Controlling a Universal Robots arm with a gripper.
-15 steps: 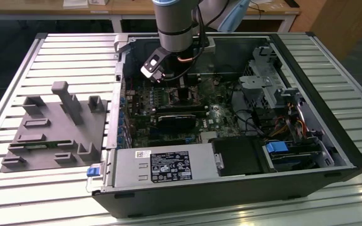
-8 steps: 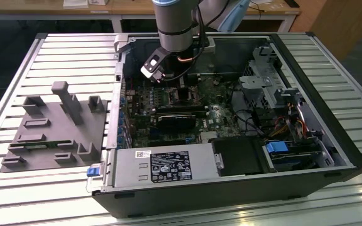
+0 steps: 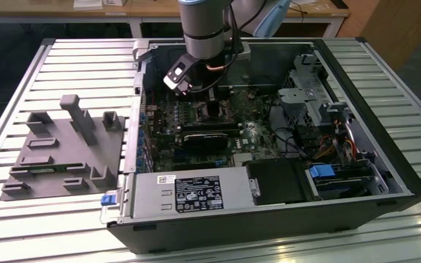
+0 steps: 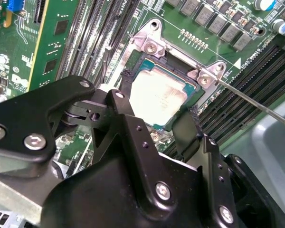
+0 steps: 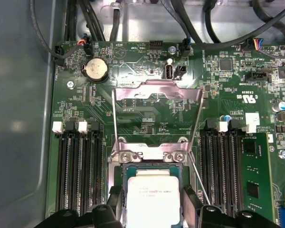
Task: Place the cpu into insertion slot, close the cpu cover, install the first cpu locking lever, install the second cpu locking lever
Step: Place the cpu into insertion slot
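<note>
In the exterior view the arm reaches down from the top centre of the frame into the open computer case point(image 3: 404, 189), which lies on a slatted metal table point(image 3: 79, 60). The gripper point(image 3: 188, 90) hangs over the upper middle of the motherboard point(image 3: 251, 137). A grey moulded fixture point(image 3: 64, 148) sits on the table at the exterior view's left, right beside the case. In both wrist views the cpu point(image 5: 153, 190) point(image 4: 159, 95) lies flat and square inside the insertion slot point(image 5: 152, 165), its dull silver top facing up. The gripper point(image 5: 152, 203) point(image 4: 153, 108) is spread to a little more than the chip's width. Its black fingers point(image 5: 115, 198) stand just beside two opposite edges, and a thin dark strip shows between each finger and the chip, so it grips nothing. The cpu cover point(image 5: 156, 91) is swung up and back on its hinge, a silvery frame standing open in the centre of the first wrist view, above the socket in the frame. A thin wire lever point(image 4: 256, 102) point(image 5: 202, 183) runs out from the socket's corner bracket, unlatched and raised off the board. Long black memory slots point(image 5: 78, 171) flank the socket on both sides, and a coin battery point(image 5: 95, 70) sits at the upper left of the first wrist view.
</note>
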